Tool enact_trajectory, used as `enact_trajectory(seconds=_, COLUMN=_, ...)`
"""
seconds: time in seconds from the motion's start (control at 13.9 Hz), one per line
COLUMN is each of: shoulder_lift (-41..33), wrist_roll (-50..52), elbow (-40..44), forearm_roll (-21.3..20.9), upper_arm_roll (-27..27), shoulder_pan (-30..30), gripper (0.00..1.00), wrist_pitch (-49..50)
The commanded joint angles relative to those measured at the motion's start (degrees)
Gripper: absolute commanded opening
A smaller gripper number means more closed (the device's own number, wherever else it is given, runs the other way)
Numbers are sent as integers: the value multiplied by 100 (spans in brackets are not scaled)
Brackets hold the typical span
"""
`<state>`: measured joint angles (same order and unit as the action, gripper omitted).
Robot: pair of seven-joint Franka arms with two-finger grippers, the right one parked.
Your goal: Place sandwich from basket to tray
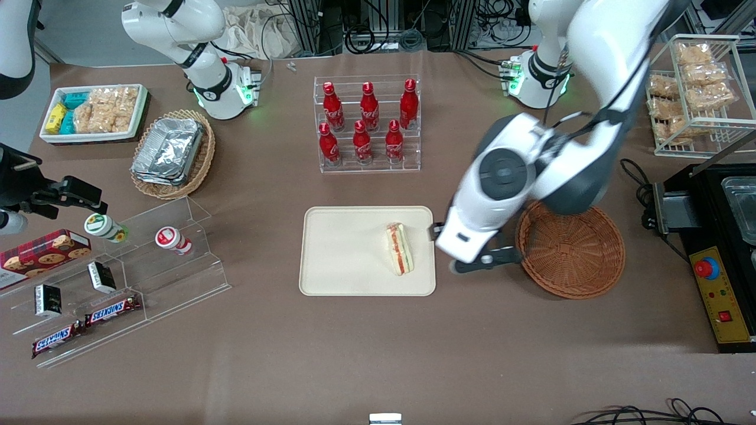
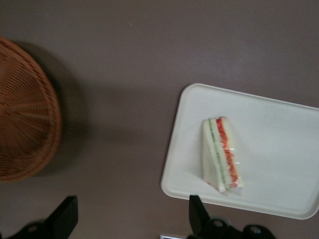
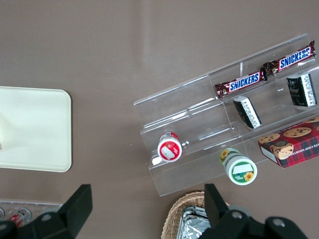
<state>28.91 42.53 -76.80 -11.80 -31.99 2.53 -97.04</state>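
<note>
The tray (image 1: 348,260) is the thing to look from. On it, close to the end nearest the basket, lies the sandwich (image 1: 400,248). It lies flat on its side, with the red and green stripes showing. Nothing is touching it.

Just beside that end of the tray, over the bare brown table (image 1: 378,354), hangs the gripper (image 2: 130,217). It sits between the tray and the basket. Its two dark fingers (image 2: 64,217) stand far apart, and there is nothing between them.

A little farther from the tray is the round brown basket (image 1: 572,252). It has nothing in it, as far as can be seen; the arm covers part of its rim.

Farther from the front camera than the tray stands a clear rack of red bottles (image 1: 367,125).

So the sandwich looks already moved, and the job seems almost done. I think the step now is backing off. The arm is already lifted clear of the sandwich and the tray rim.
</note>
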Motion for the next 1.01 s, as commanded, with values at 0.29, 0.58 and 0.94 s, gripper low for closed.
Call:
enact_trajectory(seconds=0.29, shoulder_lift=-1412, wrist_roll=-3132, elbow=-738, forearm_roll=852, upper_arm_roll=1532, shoulder_pan=-518, gripper=100, wrist_pitch=712)
enact_trajectory(seconds=0.58, shoulder_lift=-2169, wrist_roll=-4866, elbow=-1547, forearm_roll=926, upper_arm_roll=2907, shoulder_pan=-235, gripper=100, wrist_pitch=599)
enact_trajectory(seconds=0.94, shoulder_lift=-2012, wrist_roll=-5896, elbow=-1233, forearm_roll=478, upper_arm_roll=3129, shoulder_pan=-201, gripper=100, wrist_pitch=651)
